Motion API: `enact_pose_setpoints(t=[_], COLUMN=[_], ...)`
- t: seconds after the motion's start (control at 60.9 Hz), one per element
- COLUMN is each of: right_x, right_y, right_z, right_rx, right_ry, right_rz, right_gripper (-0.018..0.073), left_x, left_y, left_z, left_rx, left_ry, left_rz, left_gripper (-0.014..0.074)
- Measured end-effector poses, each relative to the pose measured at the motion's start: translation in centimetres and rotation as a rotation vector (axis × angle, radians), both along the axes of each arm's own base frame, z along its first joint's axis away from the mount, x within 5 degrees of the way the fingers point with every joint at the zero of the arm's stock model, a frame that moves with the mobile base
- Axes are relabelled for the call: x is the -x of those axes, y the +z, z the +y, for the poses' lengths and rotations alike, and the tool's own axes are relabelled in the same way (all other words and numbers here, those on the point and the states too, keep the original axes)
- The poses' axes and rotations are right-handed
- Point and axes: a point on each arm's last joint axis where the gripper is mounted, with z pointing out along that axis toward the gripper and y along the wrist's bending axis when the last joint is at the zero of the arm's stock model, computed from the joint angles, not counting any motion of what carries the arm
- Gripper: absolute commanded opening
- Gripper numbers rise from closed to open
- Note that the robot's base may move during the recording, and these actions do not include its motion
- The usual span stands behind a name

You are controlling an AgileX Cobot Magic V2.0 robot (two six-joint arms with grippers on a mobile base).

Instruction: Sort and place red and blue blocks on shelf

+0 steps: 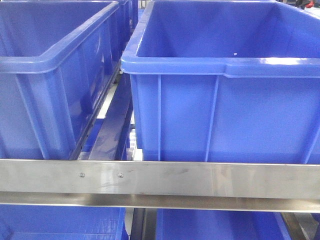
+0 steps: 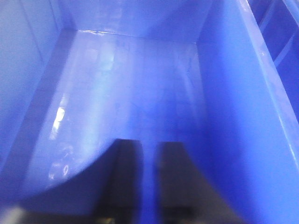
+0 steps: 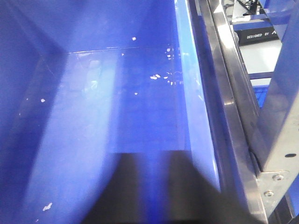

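Observation:
No red or blue block shows in any view. The shelf's steel front rail (image 1: 200, 180) with two small screws runs across the front view, and its frame (image 3: 233, 116) shows at the right of the right wrist view. My left gripper (image 2: 149, 142) hangs inside a blue crate, its dark fingers (image 2: 128, 172) nearly together with only a thin slit of crate floor between them. My right gripper (image 3: 154, 154) hangs inside another blue crate near its right wall, fingers (image 3: 180, 182) close together, nothing seen between them. Neither arm appears in the front view.
Two large blue crates (image 1: 50, 65) (image 1: 225, 67) sit side by side on the shelf level behind the rail, with a narrow gap between them. More blue crates show on the level below (image 1: 210, 225). White specks dot the right crate's floor (image 3: 154, 76).

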Motion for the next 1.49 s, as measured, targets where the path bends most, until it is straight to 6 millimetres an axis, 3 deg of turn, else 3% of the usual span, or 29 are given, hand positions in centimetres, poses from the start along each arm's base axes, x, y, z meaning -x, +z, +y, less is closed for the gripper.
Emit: enact_pose_setpoints(t=[0.246,0.378,0.607,0.886,1.083,1.494], right_x=[0.1,1.1,4.5,9.3,11.0,11.1], right_y=[-0.2,-0.2,-0.4,-2.8,-4.0,-4.1], right_z=[0.0,0.0,-0.1,-0.2,-0.3,-0.3], right_rx=[0.000,0.001,-0.001,-0.003,-0.004,-0.004], right_ry=[0.002,0.003,0.003,0.003,0.004,0.005], right_rz=[0.023,0.014,-0.051,-0.131,-0.156,-0.150], right_gripper=[0.0048,0.0048,0.0048,0.0048,0.0048,0.0048], left_x=[1.2,2.6,6.0,9.9,10.6,10.6], left_y=[0.9,0.8,-0.8,-3.8,-4.9,-4.9], left_z=[0.2,0.4,0.9,1.5,1.6,1.6], left_rx=[0.007,0.010,0.014,0.018,0.016,0.016], left_ry=[0.005,0.005,0.005,0.006,0.006,0.006], left_rz=[-0.030,-0.050,-0.072,-0.098,-0.085,-0.085], left_gripper=[0.0123,0.0123,0.0123,0.0123,0.0123,0.0123])
